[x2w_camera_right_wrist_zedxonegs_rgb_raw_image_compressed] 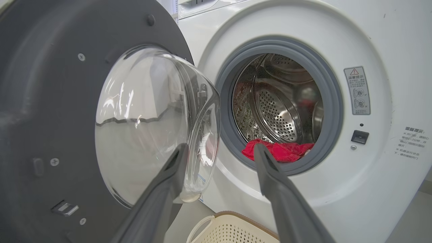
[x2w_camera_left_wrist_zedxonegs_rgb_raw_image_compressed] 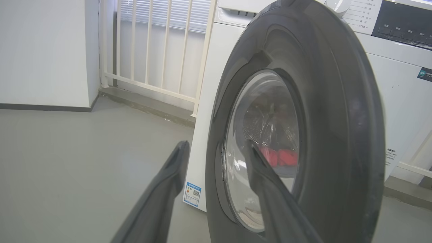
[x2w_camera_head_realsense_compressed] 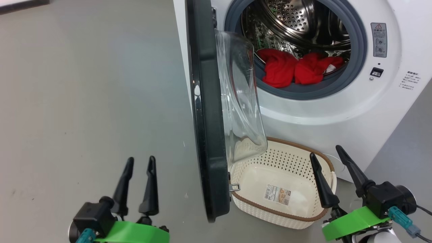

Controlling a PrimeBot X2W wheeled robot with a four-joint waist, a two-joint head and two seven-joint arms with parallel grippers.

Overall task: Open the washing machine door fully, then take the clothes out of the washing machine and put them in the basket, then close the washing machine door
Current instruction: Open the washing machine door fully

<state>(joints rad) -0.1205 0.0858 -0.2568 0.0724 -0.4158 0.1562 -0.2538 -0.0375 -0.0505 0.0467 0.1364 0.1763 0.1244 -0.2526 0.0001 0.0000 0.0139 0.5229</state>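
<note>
Clothes (x2w_camera_head_realsense_compressed: 293,69) of bright red fabric lie heaped at the bottom front of the perforated steel drum (x2w_camera_head_realsense_compressed: 297,20), spilling onto the lower lip of the grey gasket (x2w_camera_head_realsense_compressed: 359,50). The washing machine door (x2w_camera_head_realsense_compressed: 206,135) stands swung out from the washing machine (x2w_camera_head_realsense_compressed: 337,114), edge-on to the head camera, its clear glass bowl (x2w_camera_head_realsense_compressed: 239,101) bulging toward the opening. Below the opening, the basket (x2w_camera_head_realsense_compressed: 287,158) sits on the grey floor (x2w_camera_head_realsense_compressed: 84,84) just beside the machine's front, one corner under the glass bowl, a paper label (x2w_camera_head_realsense_compressed: 278,194) on its bottom. The left gripper (x2w_camera_head_realsense_compressed: 141,158) hovers on the door's outer side, apart from it, fingers spread around nothing. The right gripper (x2w_camera_head_realsense_compressed: 324,151) hangs over the basket's right end, fingers wide apart, nowhere near the clothes.
</note>
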